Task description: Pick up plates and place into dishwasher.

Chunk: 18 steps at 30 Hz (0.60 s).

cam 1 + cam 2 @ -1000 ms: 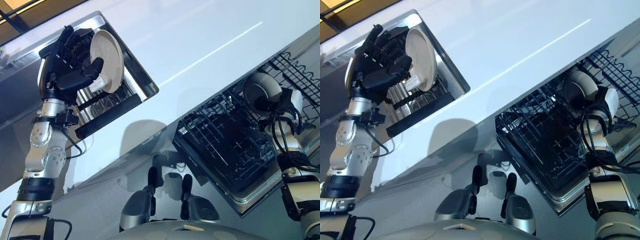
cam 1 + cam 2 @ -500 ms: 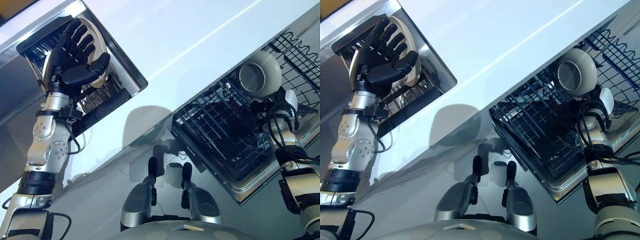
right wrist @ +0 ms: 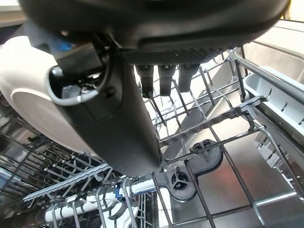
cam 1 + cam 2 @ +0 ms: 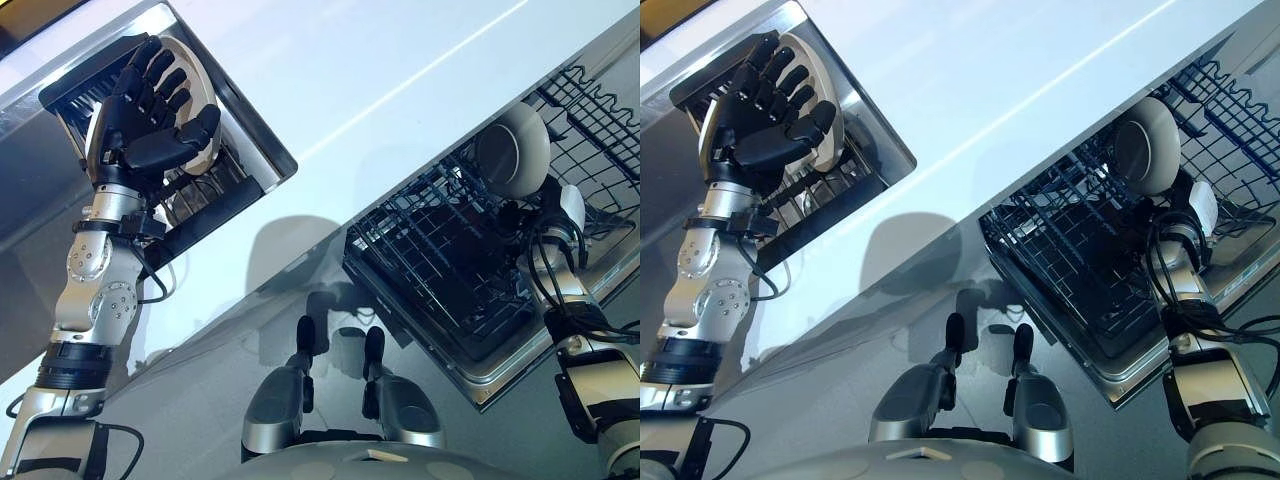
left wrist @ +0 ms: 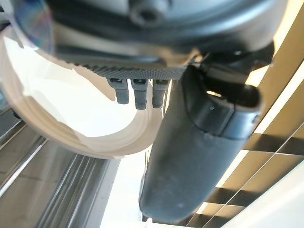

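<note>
L hand round beige plate in sink rack; R hand open beside white plate in dishwasher rack.

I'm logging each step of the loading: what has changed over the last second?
The left hand moved in around the round beige plate in the steel sink rack. The right hand lowered its white plate into the black wire dishwasher rack. The right hand opened and let go; the left stayed open.
</note>
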Available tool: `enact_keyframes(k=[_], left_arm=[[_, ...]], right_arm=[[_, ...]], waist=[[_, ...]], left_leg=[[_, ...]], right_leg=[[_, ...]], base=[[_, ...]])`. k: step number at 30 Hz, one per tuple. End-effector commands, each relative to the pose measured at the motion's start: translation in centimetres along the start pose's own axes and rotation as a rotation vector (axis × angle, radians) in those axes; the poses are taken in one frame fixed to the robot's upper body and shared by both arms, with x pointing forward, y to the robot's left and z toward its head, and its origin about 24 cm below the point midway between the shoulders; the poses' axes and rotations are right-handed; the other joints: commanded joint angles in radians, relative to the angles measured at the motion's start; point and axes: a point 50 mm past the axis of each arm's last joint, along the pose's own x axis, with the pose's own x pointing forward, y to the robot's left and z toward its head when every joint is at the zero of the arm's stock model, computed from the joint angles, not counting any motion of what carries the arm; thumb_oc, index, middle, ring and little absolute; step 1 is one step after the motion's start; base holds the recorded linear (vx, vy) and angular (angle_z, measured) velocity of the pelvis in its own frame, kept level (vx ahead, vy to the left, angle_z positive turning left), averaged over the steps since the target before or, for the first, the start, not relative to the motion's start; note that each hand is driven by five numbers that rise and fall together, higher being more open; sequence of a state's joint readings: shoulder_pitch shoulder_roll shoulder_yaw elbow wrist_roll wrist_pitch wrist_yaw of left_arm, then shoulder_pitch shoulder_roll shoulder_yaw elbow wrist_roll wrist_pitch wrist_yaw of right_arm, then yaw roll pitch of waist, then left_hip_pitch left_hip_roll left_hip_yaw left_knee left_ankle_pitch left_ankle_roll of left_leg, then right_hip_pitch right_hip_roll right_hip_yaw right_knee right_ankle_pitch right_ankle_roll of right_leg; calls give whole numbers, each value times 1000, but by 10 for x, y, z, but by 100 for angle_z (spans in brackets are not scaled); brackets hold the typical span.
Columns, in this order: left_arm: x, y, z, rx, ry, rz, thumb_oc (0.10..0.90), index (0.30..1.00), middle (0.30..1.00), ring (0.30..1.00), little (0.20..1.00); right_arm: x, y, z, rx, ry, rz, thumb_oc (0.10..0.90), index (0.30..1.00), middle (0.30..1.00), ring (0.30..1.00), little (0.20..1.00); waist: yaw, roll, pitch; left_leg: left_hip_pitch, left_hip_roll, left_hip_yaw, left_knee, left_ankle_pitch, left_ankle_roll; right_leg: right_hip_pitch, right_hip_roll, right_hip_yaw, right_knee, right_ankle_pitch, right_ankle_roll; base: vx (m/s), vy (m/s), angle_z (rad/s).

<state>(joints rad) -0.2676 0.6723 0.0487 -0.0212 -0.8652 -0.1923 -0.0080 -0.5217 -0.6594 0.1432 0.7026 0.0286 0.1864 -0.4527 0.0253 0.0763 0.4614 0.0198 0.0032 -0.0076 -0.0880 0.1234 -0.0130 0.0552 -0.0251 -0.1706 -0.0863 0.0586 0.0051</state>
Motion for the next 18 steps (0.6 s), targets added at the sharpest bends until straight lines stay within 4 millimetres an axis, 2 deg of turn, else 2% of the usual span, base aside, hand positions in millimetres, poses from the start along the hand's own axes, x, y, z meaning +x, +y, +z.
enact_keyframes(k=[1, 10, 18], left_arm=[[-2, -2, 31, 4, -190, -24, 800, 900, 900, 900, 900], [-16, 4, 20, 1, -165, 5, 800, 900, 900, 900, 900], [-26, 11, 14, 15, -143, 32, 800, 900, 900, 900, 900]], right_arm=[[-5, -14, 32, 30, -226, -94, 800, 900, 900, 900, 900], [-22, -25, 21, 127, -270, -137, 800, 900, 900, 900, 900], [-31, -54, 12, 202, -282, -282, 800, 900, 900, 900, 900]], waist=[[-11, -5, -103], [-29, -24, -156], [-46, -33, -218]], left_leg=[[-8, -39, 52, 96, -139, 9], [37, -40, 63, 68, -141, 13], [79, -47, 74, 39, -151, 21]], right_leg=[[-53, 55, -9, 177, -142, -18], [-15, 55, -3, 157, -142, -7], [23, 53, 8, 125, -137, 10]], base=[[22, 49, -1], [36, 54, -7], [31, 72, -2]])
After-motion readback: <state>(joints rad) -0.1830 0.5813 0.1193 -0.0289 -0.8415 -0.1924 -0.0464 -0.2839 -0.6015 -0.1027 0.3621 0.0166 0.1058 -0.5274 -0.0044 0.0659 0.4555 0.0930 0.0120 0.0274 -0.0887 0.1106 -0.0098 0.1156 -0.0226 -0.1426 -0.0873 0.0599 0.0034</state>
